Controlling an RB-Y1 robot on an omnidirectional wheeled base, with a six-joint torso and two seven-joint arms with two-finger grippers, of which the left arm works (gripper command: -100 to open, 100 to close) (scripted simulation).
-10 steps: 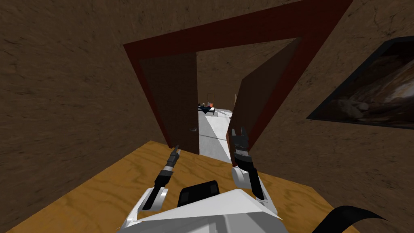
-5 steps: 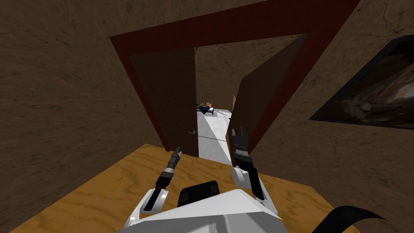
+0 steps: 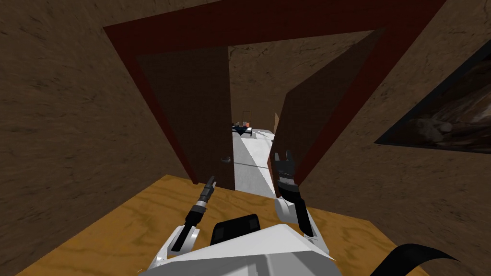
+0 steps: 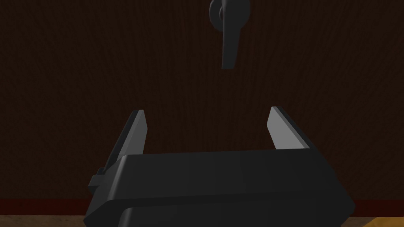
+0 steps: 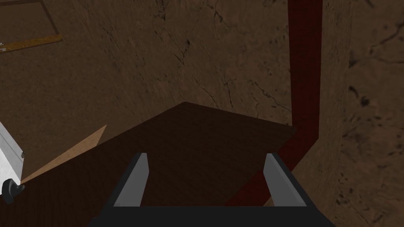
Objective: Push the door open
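Spread left claw (image 4: pixel 207 111), dark door (image 4: pixel 98 59) straight ahead — handle (image 4: pixel 230 39) just beyond, right claw (image 5: pixel 207 154) spread

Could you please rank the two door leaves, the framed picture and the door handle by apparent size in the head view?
Largest: the left door leaf and right door leaf, too alike to rank.
Next: the framed picture, cut by the edge.
Smallest: the door handle.

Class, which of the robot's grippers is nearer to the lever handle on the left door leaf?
Left. The left gripper faces the left door leaf, with the lever handle just beyond it. The right gripper is across the gap, at the swung-open right door leaf.
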